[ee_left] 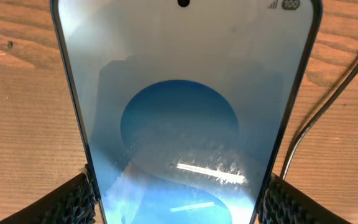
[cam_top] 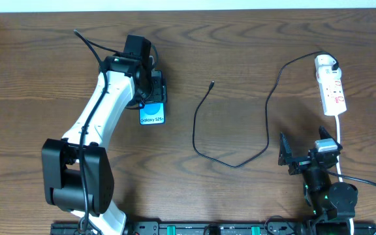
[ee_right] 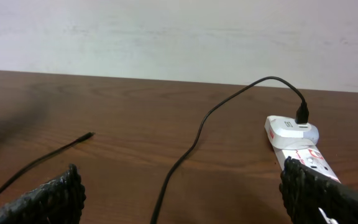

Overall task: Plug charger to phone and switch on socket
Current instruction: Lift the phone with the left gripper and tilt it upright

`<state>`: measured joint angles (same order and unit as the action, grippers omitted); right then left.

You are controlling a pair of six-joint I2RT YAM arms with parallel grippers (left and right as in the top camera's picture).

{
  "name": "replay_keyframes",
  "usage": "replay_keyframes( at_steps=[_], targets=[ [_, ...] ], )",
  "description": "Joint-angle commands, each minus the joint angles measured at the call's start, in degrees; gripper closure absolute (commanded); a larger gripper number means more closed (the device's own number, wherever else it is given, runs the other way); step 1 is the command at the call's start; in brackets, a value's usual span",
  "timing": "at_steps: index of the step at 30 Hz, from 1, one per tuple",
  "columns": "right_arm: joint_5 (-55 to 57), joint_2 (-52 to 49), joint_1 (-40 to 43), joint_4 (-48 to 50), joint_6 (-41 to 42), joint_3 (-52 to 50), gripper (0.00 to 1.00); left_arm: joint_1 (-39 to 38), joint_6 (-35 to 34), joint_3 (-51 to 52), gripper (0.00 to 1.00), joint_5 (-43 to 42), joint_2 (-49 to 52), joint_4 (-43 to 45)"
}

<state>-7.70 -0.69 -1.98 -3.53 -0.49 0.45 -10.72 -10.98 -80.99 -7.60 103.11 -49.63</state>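
Overhead: left hand clamps the phone left of the surface's centre. The charger snakes mid-surface to the socket, far-right corner. Left wrist: pads pinch the phone's edges. Right wrist: right hand gapes wide, socket ahead.

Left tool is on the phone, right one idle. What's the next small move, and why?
Probably reach the open right tool toward the free tip of the charger. The tip lies loose, well apart from the phone, which the left tool appears to clasp at both edges, so the plug needs fetching first.
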Motion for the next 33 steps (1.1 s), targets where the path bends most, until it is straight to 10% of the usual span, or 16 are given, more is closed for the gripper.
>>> replay_keyframes(
  at_steps=[1, 33],
  targets=[
    [0.2, 0.4, 0.1, -0.1, -0.4, -0.1, 0.01, 0.0, -2.4, -0.5, 0.27, -1.0, -1.7, -0.7],
    [0.2, 0.4, 0.1, -0.1, -0.4, -0.1, 0.01, 0.0, -10.2, -0.5, 0.28, -43.7, -1.7, -0.4]
  ],
)
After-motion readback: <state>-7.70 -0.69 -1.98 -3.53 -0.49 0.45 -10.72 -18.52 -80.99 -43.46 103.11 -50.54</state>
